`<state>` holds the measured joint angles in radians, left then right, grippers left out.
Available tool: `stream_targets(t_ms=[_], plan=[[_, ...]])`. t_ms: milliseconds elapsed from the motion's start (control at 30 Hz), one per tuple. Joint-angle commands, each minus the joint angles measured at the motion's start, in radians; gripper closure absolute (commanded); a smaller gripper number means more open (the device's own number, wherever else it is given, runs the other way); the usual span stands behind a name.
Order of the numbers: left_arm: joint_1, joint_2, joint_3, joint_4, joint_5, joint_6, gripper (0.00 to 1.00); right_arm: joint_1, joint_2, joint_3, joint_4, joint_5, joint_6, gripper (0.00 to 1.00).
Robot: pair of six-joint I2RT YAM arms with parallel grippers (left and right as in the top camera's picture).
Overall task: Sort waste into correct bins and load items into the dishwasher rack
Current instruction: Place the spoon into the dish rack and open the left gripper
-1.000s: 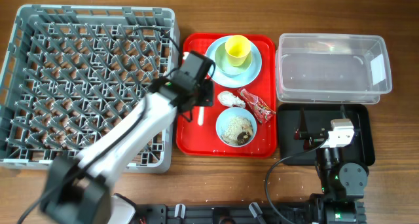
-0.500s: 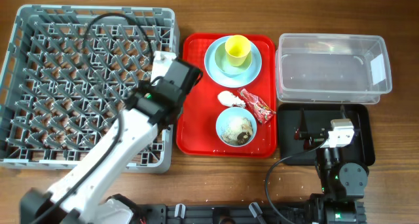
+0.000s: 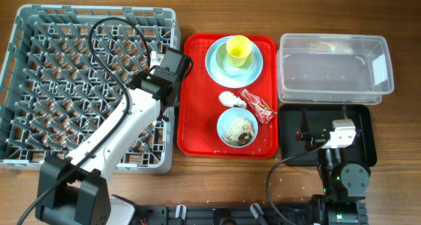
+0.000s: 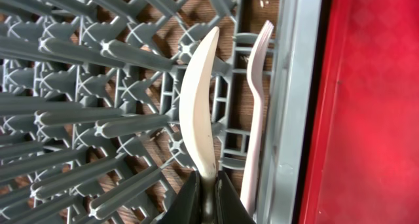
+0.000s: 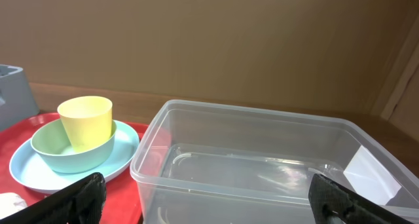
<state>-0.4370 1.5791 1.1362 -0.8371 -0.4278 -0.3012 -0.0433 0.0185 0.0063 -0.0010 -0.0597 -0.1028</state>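
The left gripper (image 4: 208,188) had swung from the red tray (image 3: 197,129) to the right edge of the dishwasher rack (image 3: 66,67), pinching the white spoon (image 4: 198,112) beside the fork (image 4: 256,112). The right gripper (image 5: 209,201) sat spread over the black tray (image 3: 289,149).

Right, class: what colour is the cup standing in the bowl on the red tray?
The cup is yellow, clearest in the right wrist view.

The left arm (image 3: 122,133) is white with black joints and a black cable (image 3: 112,19).
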Motion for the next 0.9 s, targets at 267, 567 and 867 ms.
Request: stream_targets(t_ms=[267, 567, 867], plan=[[0.019, 0.004, -0.007, -0.006, -0.013, 0.036, 0.80, -0.006, -0.003, -0.001, 0.003, -0.005, -0.002, 0.00], [0.000, -0.271, 0.051, -0.003, 0.521, 0.024, 0.52, -0.006, -0.003, -0.001, 0.003, -0.005, -0.002, 0.00], [0.000, -0.254, 0.042, -0.081, 0.663, -0.006, 0.00, -0.006, -0.003, -0.001, 0.003, -0.005, -0.002, 0.00]])
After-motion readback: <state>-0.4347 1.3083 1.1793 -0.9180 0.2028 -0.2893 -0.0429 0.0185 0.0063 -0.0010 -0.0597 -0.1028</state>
